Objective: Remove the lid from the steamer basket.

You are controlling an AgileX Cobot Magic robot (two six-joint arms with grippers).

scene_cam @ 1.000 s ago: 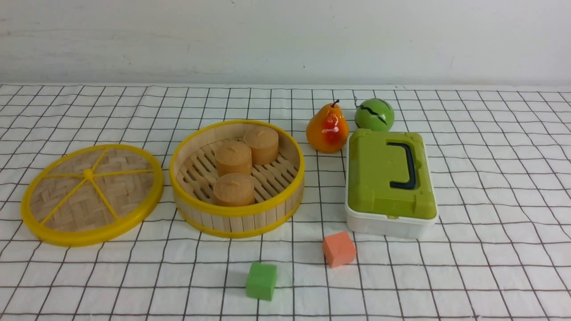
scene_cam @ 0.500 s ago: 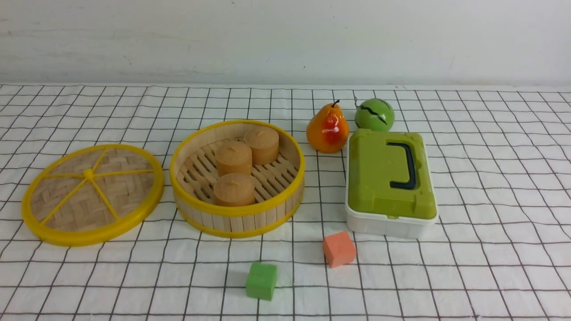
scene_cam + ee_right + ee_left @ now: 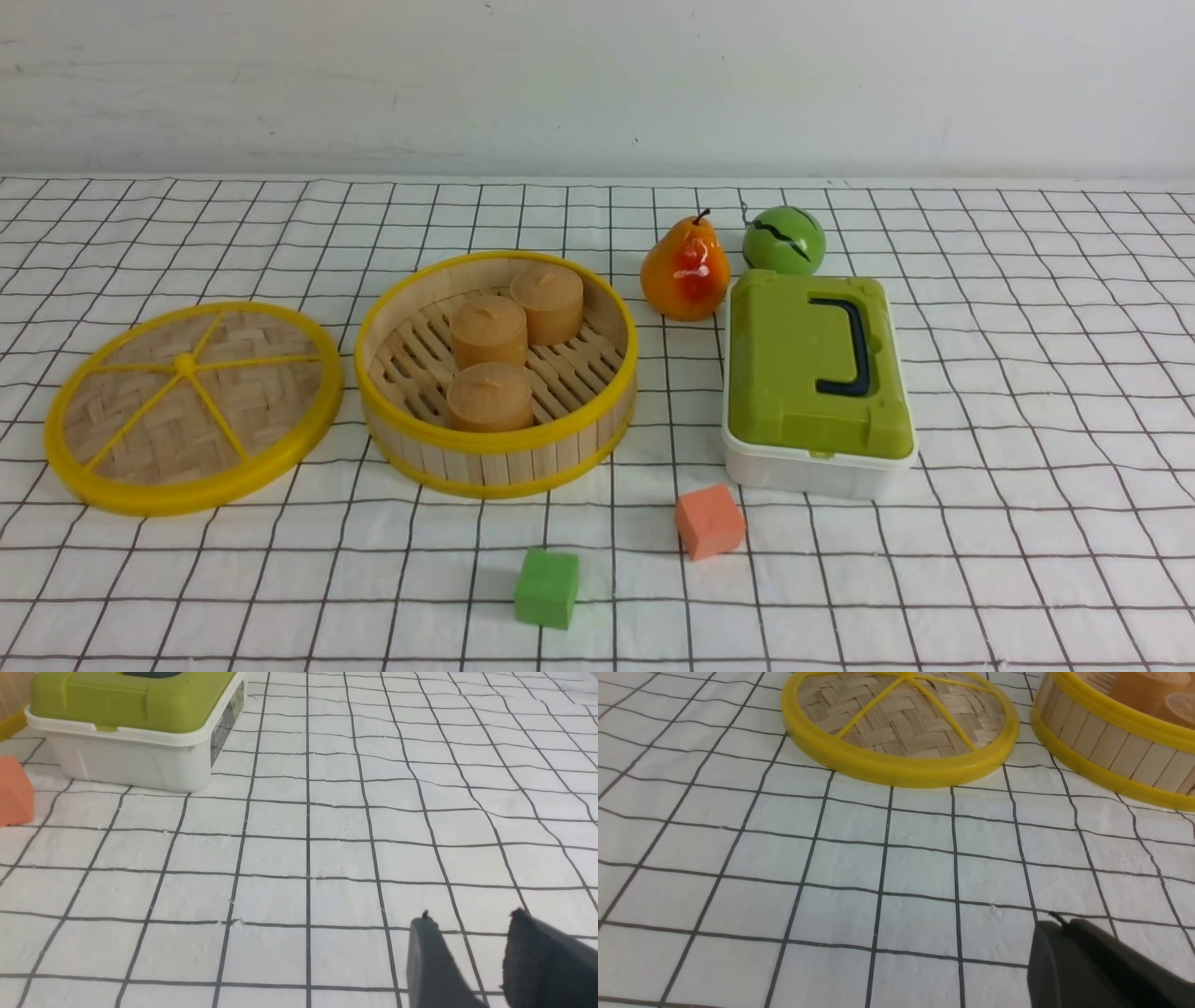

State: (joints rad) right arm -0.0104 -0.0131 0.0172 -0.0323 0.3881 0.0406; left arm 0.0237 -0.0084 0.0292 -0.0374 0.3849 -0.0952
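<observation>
The lid (image 3: 193, 405), a woven bamboo disc with a yellow rim and spokes, lies flat on the cloth to the left of the steamer basket (image 3: 496, 373); their rims nearly touch. The basket is open and holds three tan cylinders (image 3: 489, 329). The lid also shows in the left wrist view (image 3: 900, 723), with the basket's wall (image 3: 1106, 751) beside it. My left gripper (image 3: 1059, 924) is shut and empty, low over bare cloth short of the lid. My right gripper (image 3: 469, 921) is open and empty over bare cloth. Neither gripper shows in the front view.
A white box with a green lid and dark handle (image 3: 814, 378) stands right of the basket, also in the right wrist view (image 3: 133, 723). A pear (image 3: 684, 271) and a green ball (image 3: 783, 240) sit behind it. An orange cube (image 3: 709, 521) and a green cube (image 3: 547, 587) lie nearer.
</observation>
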